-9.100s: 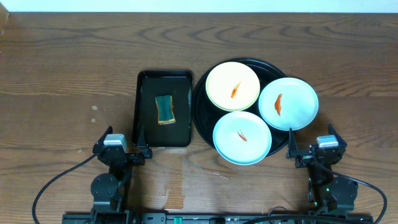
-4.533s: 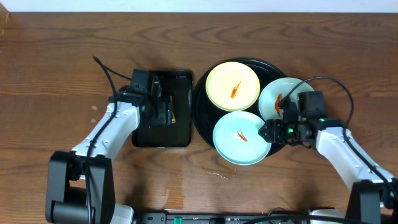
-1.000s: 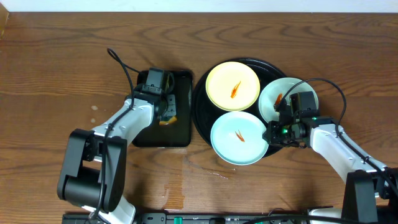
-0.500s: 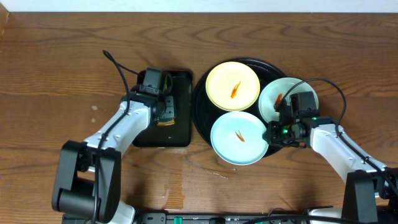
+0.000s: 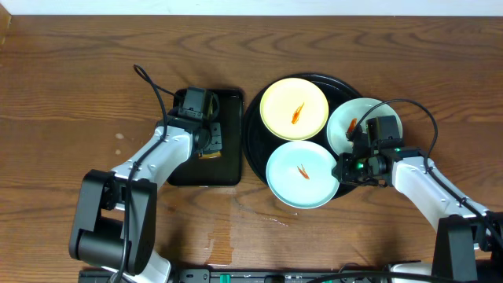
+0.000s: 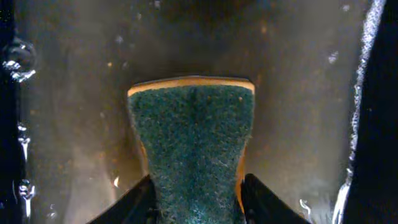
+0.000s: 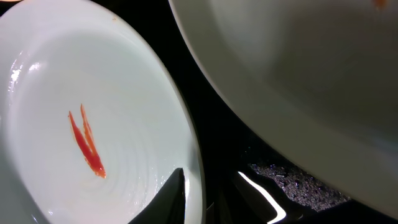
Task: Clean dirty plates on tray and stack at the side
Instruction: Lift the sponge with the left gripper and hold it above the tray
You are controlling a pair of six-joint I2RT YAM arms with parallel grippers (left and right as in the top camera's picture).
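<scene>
Overhead: three round plates [image 5: 294,109], one yellow and two pale blue, each smeared orange, lie on one glossy round black tray [image 5: 253,134]. The left gripper [image 5: 208,141] sits over a rectangular tray [image 5: 229,161]. The right gripper [image 5: 343,169] is at the front blue plate [image 5: 302,174], on its right rim.

Left wrist: the fingers [image 6: 124,208] pinch one coarse green sponge [image 6: 193,143], squeezing its waist.

Right wrist: narrow jaws clamp that smooth plate's rim.

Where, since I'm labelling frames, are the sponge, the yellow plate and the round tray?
sponge [image 6: 193,149]: left wrist view, middle of green face.
yellow plate [image 5: 281,106]: overhead view, bare surface left of smear.
round tray [image 5: 253,148]: overhead view, bare left rim.
</scene>
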